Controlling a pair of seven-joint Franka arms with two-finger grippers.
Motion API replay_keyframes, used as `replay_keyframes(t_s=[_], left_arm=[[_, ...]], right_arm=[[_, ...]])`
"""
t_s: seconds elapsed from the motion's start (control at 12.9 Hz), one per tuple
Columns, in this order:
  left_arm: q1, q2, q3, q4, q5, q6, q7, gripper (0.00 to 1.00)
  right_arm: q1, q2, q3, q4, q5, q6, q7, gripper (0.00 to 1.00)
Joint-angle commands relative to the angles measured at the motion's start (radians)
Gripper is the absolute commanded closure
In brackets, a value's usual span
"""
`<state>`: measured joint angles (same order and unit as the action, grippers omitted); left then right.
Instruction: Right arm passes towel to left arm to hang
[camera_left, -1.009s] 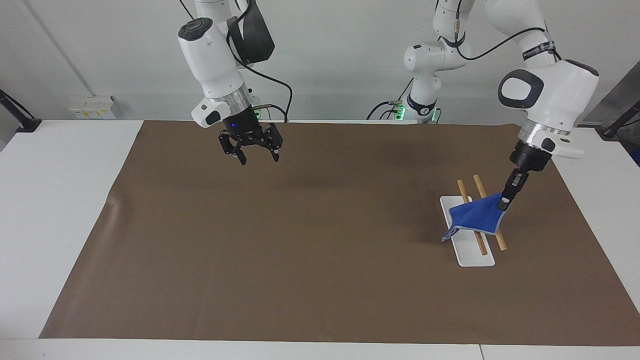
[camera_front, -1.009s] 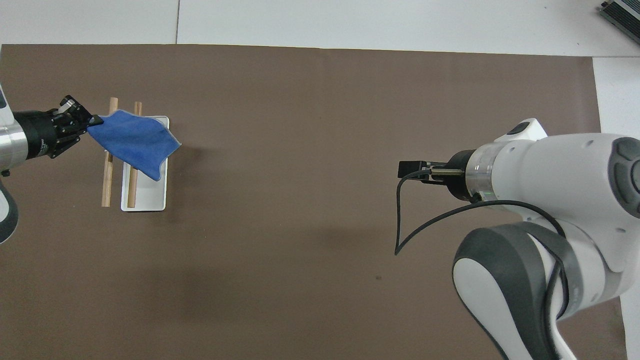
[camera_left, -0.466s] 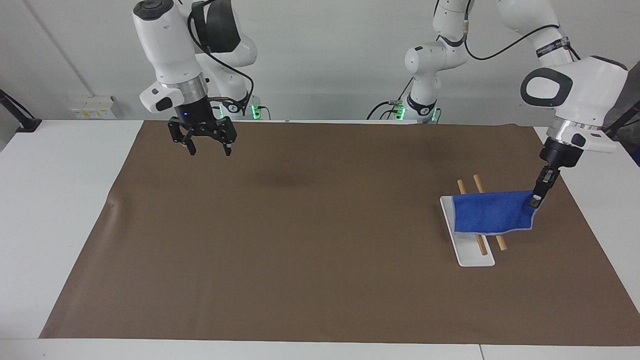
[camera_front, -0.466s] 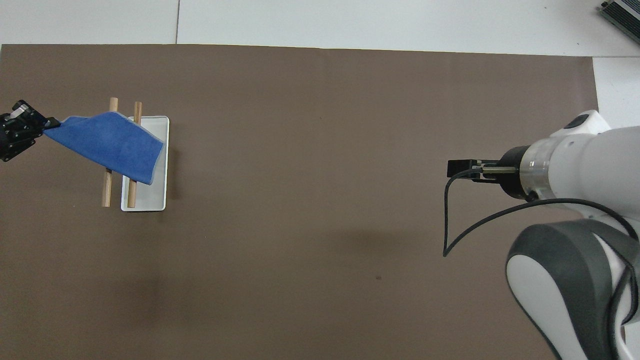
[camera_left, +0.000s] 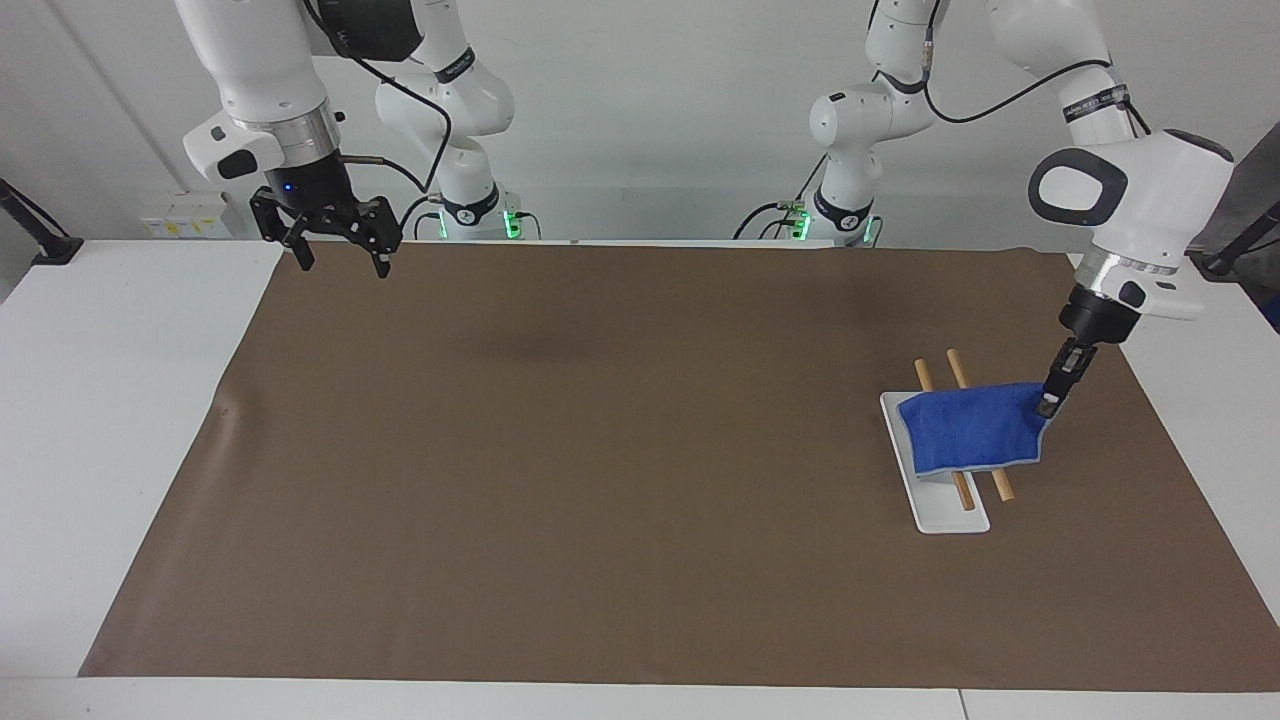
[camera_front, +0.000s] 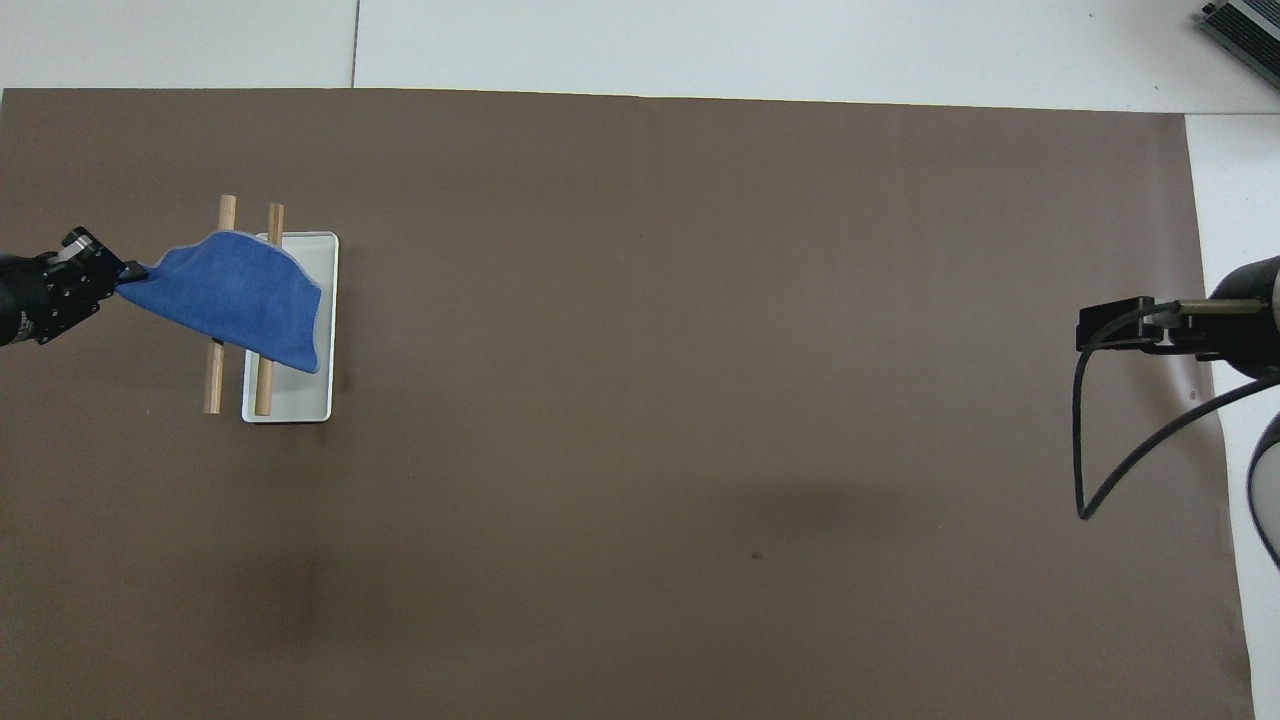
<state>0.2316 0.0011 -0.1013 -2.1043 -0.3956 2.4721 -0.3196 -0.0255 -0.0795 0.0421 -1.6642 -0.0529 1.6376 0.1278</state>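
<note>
On the brown-matted surface, toward the left arm's end, the blue towel drapes over two wooden rods on a white tray. The left gripper pinches its corner. The right gripper hangs spread wide over the mat's edge at its own end.

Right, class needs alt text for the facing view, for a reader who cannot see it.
The left end effector pinches a corner of the small blue terry towel, draped over two wooden rods on a white rectangular tray at the left arm's end of the large brown table mat. The right end effector hangs open over the mat's edge at the right arm's end.
</note>
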Motion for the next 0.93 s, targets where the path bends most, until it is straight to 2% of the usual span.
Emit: replay_keyframes(t_s=[0.0,0.23,0.7,0.78,0.85], left_arm=[[0.008,-0.032,0.0,-0.065,-0.009,0.005,0.02,1.0],[0.028,-0.047,0.002,-0.117,-0.008,0.005,0.02,1.0],[0.029,-0.056,0.003,-0.163,-0.008,0.005,0.02,0.98],[0.029,-0.055,0.003,-0.163,-0.008,0.007,0.019,0.86],[0.029,-0.053,0.003,-0.163,-0.008,0.007,0.017,0.63]], right_arm=[[-0.033,0.067,0.015,0.11,-0.03,-0.067,-0.014,0.0],[-0.066,0.105,0.054,0.182,-0.033,-0.111,-0.016,0.0],[-0.065,0.076,0.062,0.147,-0.021,-0.148,-0.017,0.0],[-0.065,0.051,0.053,0.111,-0.016,-0.148,-0.017,0.0],[-0.06,0.044,0.051,0.104,-0.015,-0.145,-0.02,0.0]])
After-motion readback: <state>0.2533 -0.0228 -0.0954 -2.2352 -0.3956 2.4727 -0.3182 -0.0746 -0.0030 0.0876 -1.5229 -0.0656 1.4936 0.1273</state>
